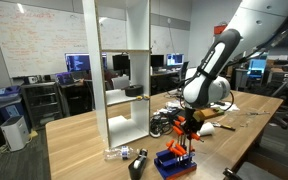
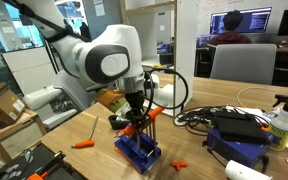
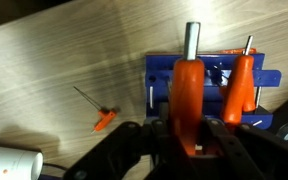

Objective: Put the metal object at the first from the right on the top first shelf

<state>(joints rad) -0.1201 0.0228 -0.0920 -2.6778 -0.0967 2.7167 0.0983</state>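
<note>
The metal object [image 3: 189, 95] has a thick orange handle and a grey metal end, and stands in the blue tool holder [image 3: 159, 80]. My gripper [image 3: 189, 135] is over the holder with its fingers closed against both sides of that handle. A second orange-handled tool [image 3: 241, 85] stands beside it in the holder. In both exterior views the gripper [image 1: 187, 128] [image 2: 134, 112] hangs just above the blue holder [image 1: 174, 160] [image 2: 139, 152]. The tall white shelving unit stands behind on the table; its highest board in view [image 1: 124, 51] is bare, and its top runs out of frame.
A small orange screwdriver [image 3: 104, 120] lies on the wooden table beside the holder, also in an exterior view [image 2: 84, 145]. A lower shelf board carries a dark item [image 1: 134, 90]. Black cables and boxes [image 2: 229, 122] lie nearby. A black object [image 1: 139, 163] sits at the table front.
</note>
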